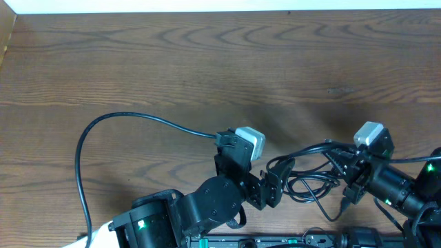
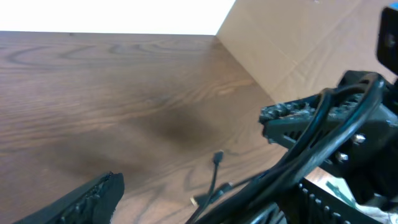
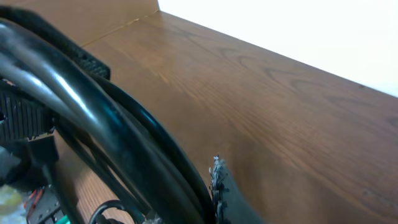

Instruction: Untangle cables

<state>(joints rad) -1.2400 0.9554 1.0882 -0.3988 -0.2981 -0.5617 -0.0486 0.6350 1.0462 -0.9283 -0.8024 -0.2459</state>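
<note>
our left gripper [image 1: 272, 187] stands spread wide. just right of it the cables [image 2: 214, 179] hang bunched in the air [image 1: 207, 69]. our right gripper [image 1: 348, 184] is pressed together on them, holding them up.

Arms [image 1: 210, 205]: two. Grippers: two, left gripper [image 1: 272, 184] and right gripper [image 1: 348, 187]. White wrist cameras [image 1: 249, 141]: two. Table [image 1: 207, 62]: one. Thin black cables [image 1: 308, 184]: one tangle, strand count unresolved. Plug ends [image 2: 217, 158]: two visible.
</note>
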